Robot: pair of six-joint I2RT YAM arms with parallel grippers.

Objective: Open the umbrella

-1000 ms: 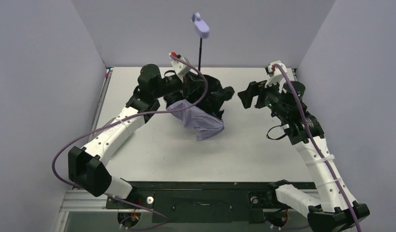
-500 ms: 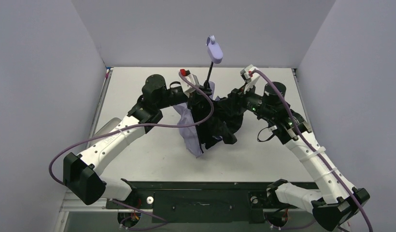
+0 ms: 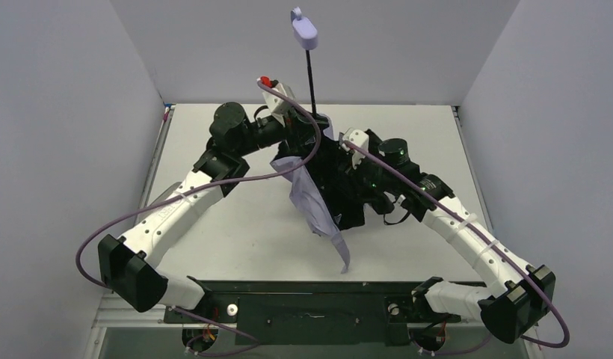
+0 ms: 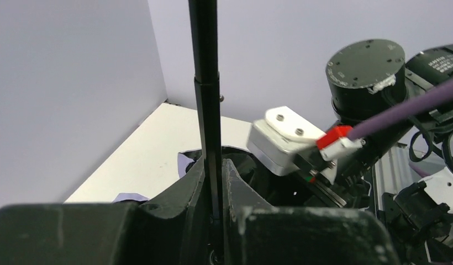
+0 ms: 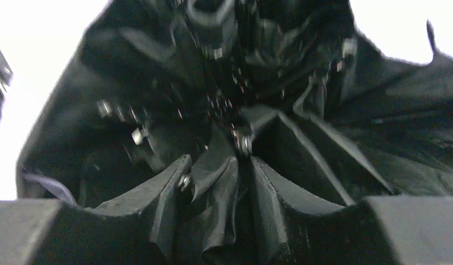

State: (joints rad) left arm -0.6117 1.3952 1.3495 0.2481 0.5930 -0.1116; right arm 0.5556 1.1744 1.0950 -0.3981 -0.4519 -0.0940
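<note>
Umbrella (image 3: 326, 179) stands mid-table with its small lavender handle (image 3: 304, 32) high at 12 o'clock and the thin black shaft (image 3: 312, 78) running down into a slack bundle of canopy. A lavender panel (image 3: 312, 203) droops toward 6 o'clock over the table (image 3: 229, 224).

The left gripper (image 4: 214, 171) is clamped tight on the shaft, with the rod squeezed between its two fingers. The right gripper (image 5: 216, 165) comes in from about 4 o'clock of the shaft and sits deep in the black lining (image 5: 324, 182). Its jaws are drawn about halfway in, with a fold of that lining between them just below a metal rib joint (image 5: 243, 144). Whether they already pinch the fold cannot be told.

The step in hand looks like spreading the canopy while the shaft is anchored. To do it well:
- Hold the left clamp firm and the shaft upright, so the pull acts along the rod rather than bending it.
- Let the right jaws take hold close to the rib joint or the runner. Loose cloth alone would only stretch or slip.
- Move the right hand along the shaft away from the handle, slowly, watching that no rib snags the purple cable.
</note>
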